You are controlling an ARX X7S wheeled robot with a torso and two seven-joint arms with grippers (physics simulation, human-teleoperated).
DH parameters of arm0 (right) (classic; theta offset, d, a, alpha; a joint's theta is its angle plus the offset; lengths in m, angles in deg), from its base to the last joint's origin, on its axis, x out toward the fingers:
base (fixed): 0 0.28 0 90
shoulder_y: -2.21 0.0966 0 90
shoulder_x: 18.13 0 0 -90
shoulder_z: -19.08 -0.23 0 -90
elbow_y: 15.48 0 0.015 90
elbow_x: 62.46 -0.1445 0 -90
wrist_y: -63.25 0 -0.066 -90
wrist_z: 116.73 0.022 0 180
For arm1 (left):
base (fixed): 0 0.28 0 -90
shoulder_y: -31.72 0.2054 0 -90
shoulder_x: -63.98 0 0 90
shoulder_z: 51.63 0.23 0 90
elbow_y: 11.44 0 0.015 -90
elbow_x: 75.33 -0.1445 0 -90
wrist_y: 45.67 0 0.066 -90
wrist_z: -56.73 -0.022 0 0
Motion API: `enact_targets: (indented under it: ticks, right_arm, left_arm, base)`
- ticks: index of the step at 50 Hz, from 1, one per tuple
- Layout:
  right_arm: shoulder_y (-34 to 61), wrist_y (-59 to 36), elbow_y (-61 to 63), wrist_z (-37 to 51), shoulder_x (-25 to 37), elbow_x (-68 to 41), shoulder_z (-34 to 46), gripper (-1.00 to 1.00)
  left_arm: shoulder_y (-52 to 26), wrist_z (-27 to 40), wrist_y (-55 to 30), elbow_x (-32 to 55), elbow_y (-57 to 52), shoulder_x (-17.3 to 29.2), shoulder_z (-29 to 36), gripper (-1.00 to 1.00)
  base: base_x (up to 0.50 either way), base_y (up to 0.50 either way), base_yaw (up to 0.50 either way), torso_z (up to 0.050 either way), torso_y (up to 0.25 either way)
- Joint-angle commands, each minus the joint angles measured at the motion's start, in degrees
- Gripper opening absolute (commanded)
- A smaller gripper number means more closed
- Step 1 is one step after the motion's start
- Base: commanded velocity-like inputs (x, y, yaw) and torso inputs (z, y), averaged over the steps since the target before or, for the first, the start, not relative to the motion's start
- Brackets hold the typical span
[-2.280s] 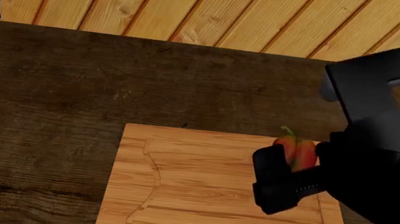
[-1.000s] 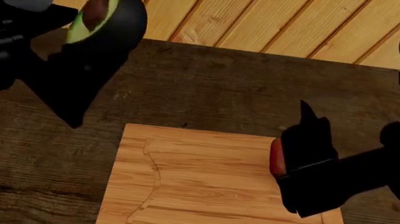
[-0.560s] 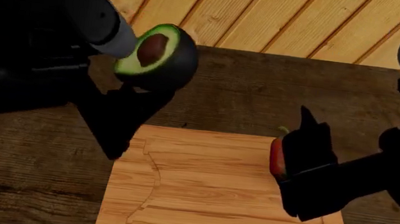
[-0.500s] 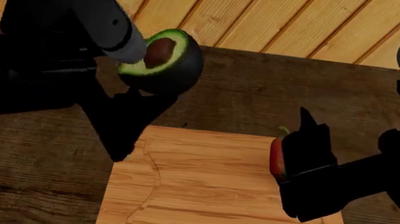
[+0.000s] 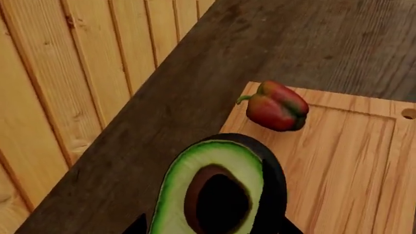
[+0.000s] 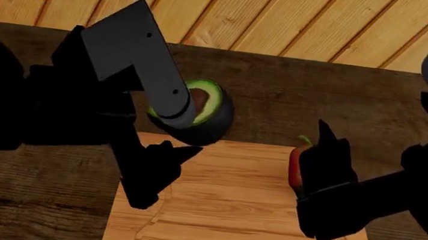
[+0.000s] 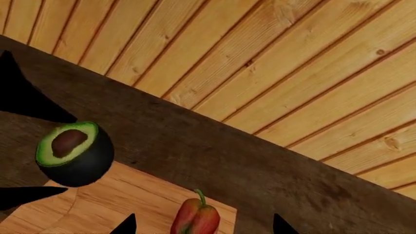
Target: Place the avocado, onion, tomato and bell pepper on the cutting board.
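The left gripper gripped the halved avocado, dark-skinned with pale green flesh and a brown pit, above the light-wood cutting board's far edge. The right gripper stood open beside the red bell pepper lying on the board.

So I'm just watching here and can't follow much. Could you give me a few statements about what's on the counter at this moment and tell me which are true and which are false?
1. The avocado is lying flat on the cutting board. False: the left tool holds it up in the air at the board's far edge.
2. The bell pepper rests on the board. True.
3. The avocado's pit is showing. True.
4. The right tool is carrying the pepper. False: the pepper sits on the board on its own, with the tool beside it.
5. An onion and a tomato are on the board. False: only the pepper is seen there.
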Motion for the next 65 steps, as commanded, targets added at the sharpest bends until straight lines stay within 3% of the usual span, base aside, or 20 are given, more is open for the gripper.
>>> enact_targets:
  ticks: [1,32,33,45,65]
  right_arm:
    - [-0.88,0.42,0.55,0.0,0.58,0.46,-0.04,1.0]
    - [-1.42,-0.51,2.3,1.78,2.12,0.62,0.81,1.0]
    - [-1.38,-0.59,2.29,1.87,2.12,0.66,0.86,1.0]
    - [-1.9,0.23,2.68,1.8,2.93,0.37,0.46,1.0]
    - [0.35,-0.59,1.72,2.89,1.53,-1.41,0.84,1.0]
  left_arm:
    - [0.75,0.07,-0.06,0.3,-0.92,-0.7,2.28,-1.0]
    - [3.49,-0.91,2.46,-2.22,1.26,-3.55,6.71,-1.0]
    - [3.4,-0.94,2.34,-2.11,1.41,-3.57,6.68,1.0]
    - [2.1,-0.63,2.64,-2.55,0.67,-3.46,6.74,1.0]
    - [-0.41,0.67,2.93,2.42,0.9,1.04,-0.79,1.0]
  base:
    - [0.0,0.0,0.0,0.0,0.0]
    - [0.0,0.0,0.0,0.0,0.001]
    - [0.0,0.0,0.0,0.0,0.0]
    - [0.0,0.0,0.0,0.0,0.0]
    - [0.0,0.0,0.0,0.0,0.0]
